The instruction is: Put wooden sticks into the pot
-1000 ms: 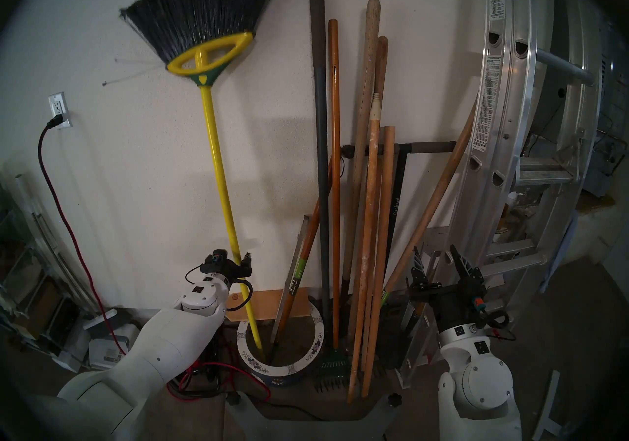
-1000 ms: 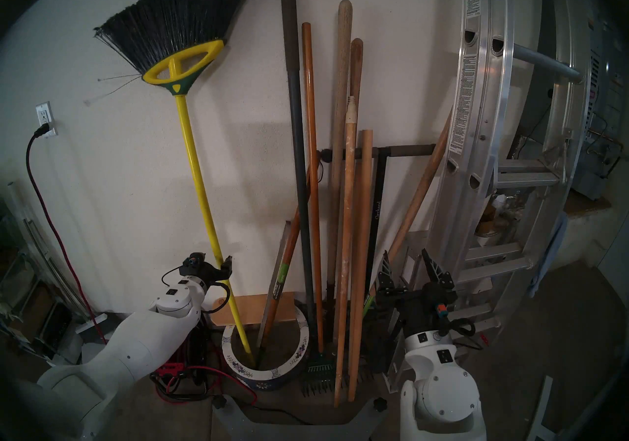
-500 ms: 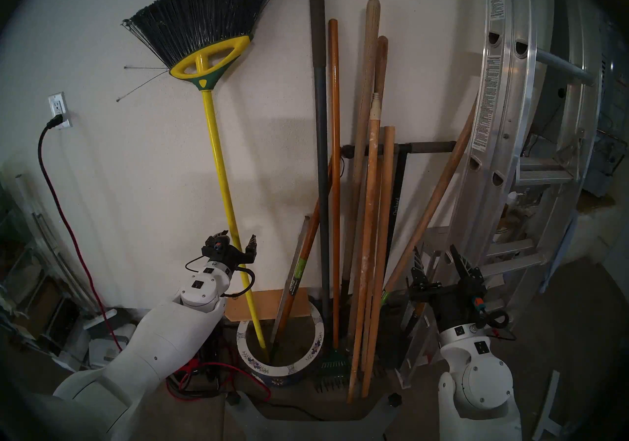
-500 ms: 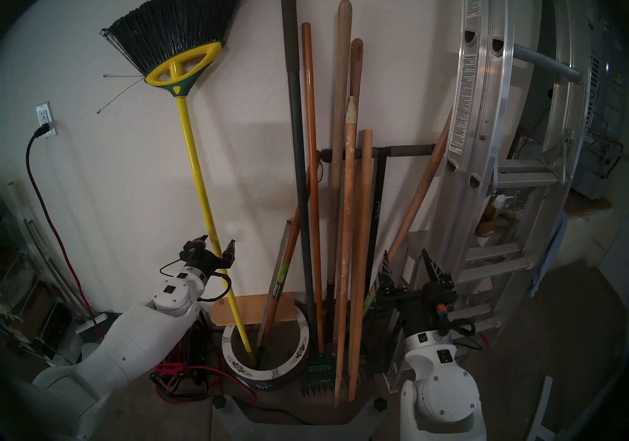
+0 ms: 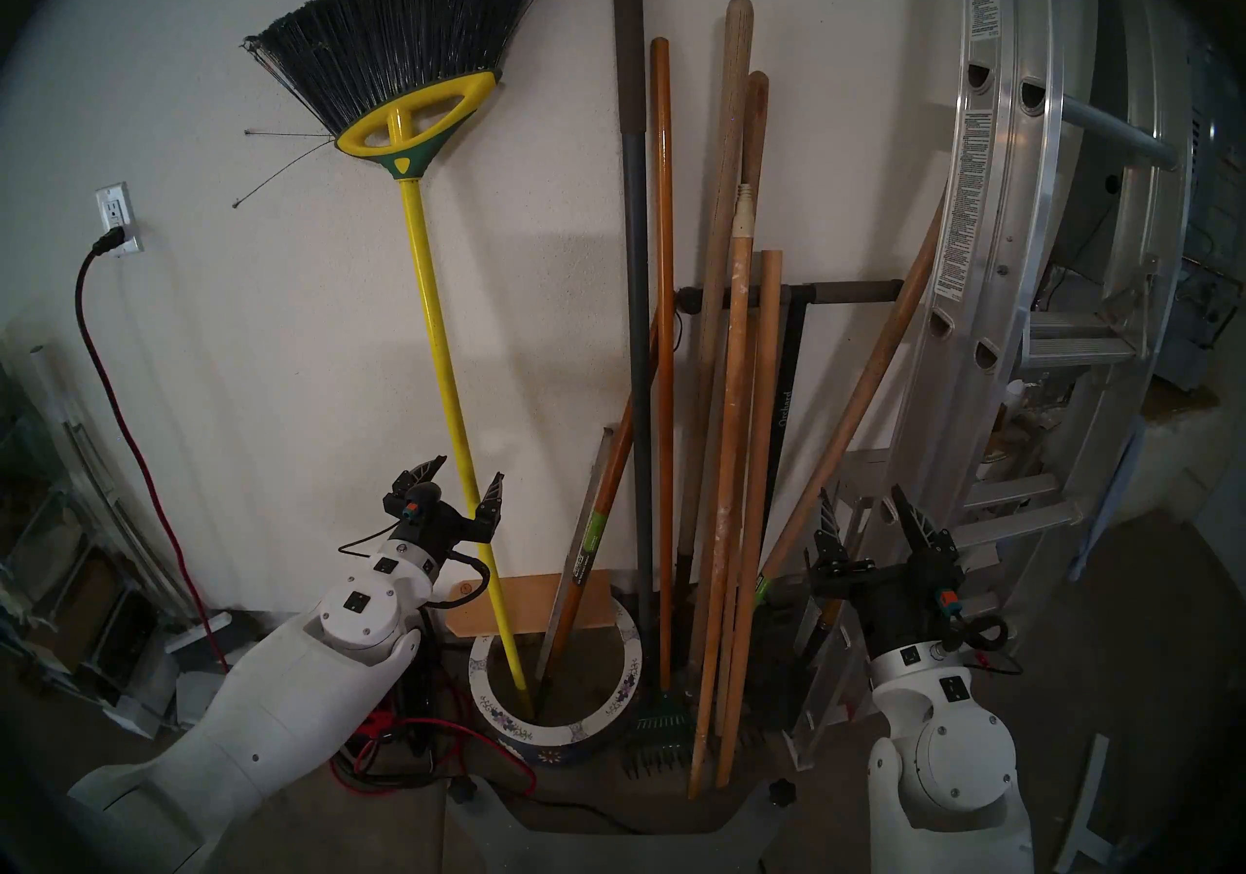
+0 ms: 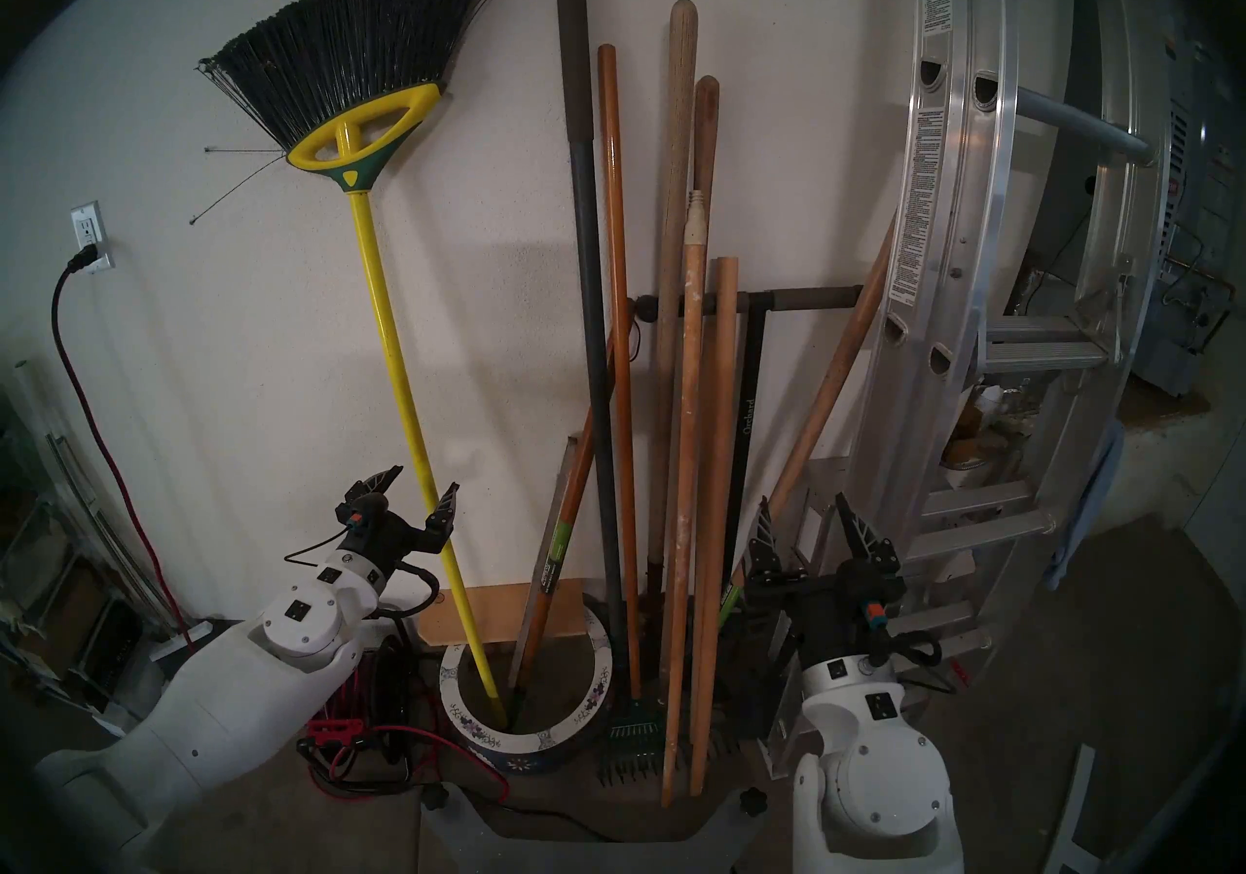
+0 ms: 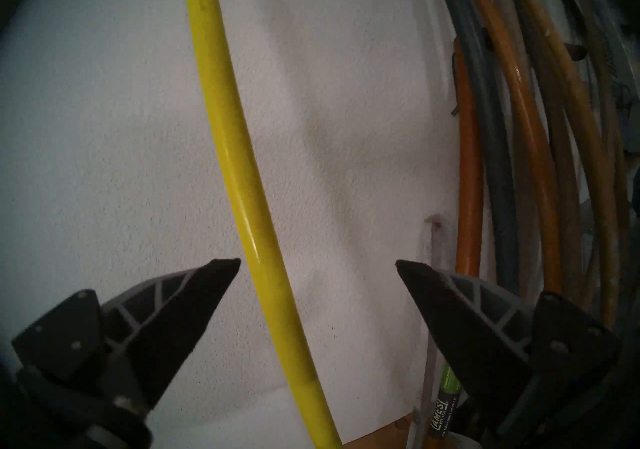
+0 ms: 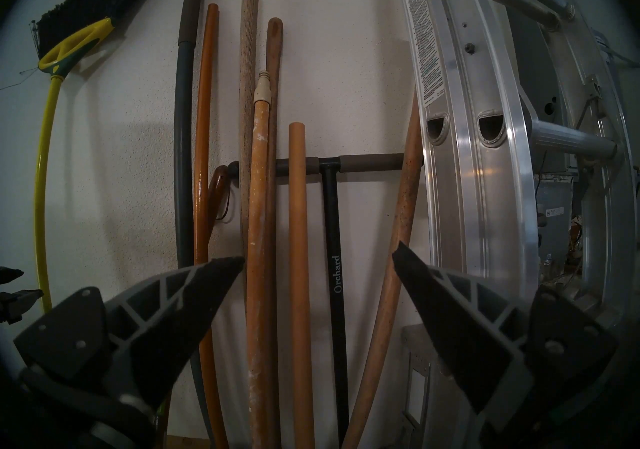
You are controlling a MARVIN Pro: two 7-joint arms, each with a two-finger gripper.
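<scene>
The pot (image 5: 551, 732) (image 6: 520, 744), with a white flowered rim and a dark blue body, stands on the floor by the wall. A yellow broom handle (image 5: 445, 367) (image 7: 242, 147) and an orange-handled tool stand in it. Right of the pot, two wooden sticks lean on the wall with their feet on the floor. One is the speckled stick (image 5: 731, 414) (image 6: 688, 414) (image 8: 258, 195) with a cream tip. The other is the shorter plain stick (image 5: 760, 448) (image 6: 719, 448) (image 8: 298, 230). My left gripper (image 5: 465, 475) (image 6: 421, 481) (image 7: 317, 262) is open astride the broom handle without touching it. My right gripper (image 5: 861, 492) (image 6: 802, 499) (image 8: 319, 252) is open and empty in front of the sticks.
A dark grey pole (image 5: 637, 313), a glossy orange pole (image 5: 664, 347), more wooden handles and a black T-handled tool (image 5: 785, 394) crowd the wall behind the sticks. A green rake head (image 5: 657, 717) lies beside the pot. An aluminium ladder (image 5: 1011, 245) fills the right. Red cables (image 5: 404, 744) lie at the left.
My left gripper opened off the yellow broom handle and moved up. The broom settled against the wall with its foot in the pot. The right arm stayed still.
</scene>
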